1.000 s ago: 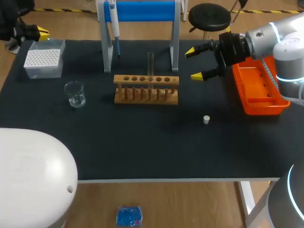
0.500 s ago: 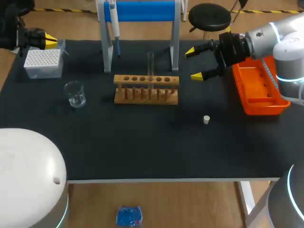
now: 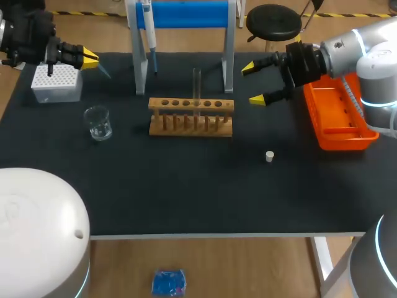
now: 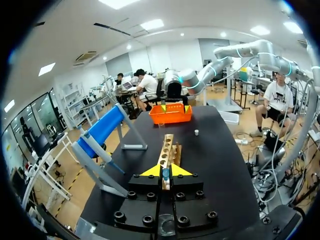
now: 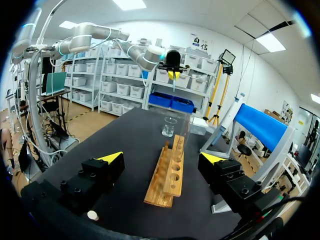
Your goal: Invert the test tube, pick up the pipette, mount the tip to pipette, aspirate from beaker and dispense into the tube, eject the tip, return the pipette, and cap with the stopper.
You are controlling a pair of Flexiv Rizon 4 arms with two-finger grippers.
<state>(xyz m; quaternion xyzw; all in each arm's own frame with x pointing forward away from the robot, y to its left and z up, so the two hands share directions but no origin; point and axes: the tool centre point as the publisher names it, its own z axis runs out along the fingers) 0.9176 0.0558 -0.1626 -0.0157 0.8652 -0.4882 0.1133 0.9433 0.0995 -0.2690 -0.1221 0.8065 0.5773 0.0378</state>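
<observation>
The left tool [image 3: 90, 58], upper left, pinches a thin tip [image 3: 104, 71] beside the white box [image 3: 57, 84]. The right tool [image 3: 253, 83] is spread wide. A glass tube [image 3: 196, 84] stands in the wooden rack [image 3: 191, 118], center.

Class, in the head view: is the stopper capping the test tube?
No, the stopper lies on the table, apart from the test tube in the rack.

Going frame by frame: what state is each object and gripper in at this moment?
left gripper: shut on pipette tip
right gripper: open, holding nothing
test tube: upright in rack, no stopper on it
pipette: hanging on stand
stopper: loose on table
beaker: upright; fill unclear
tip box: open, tips exposed
</observation>
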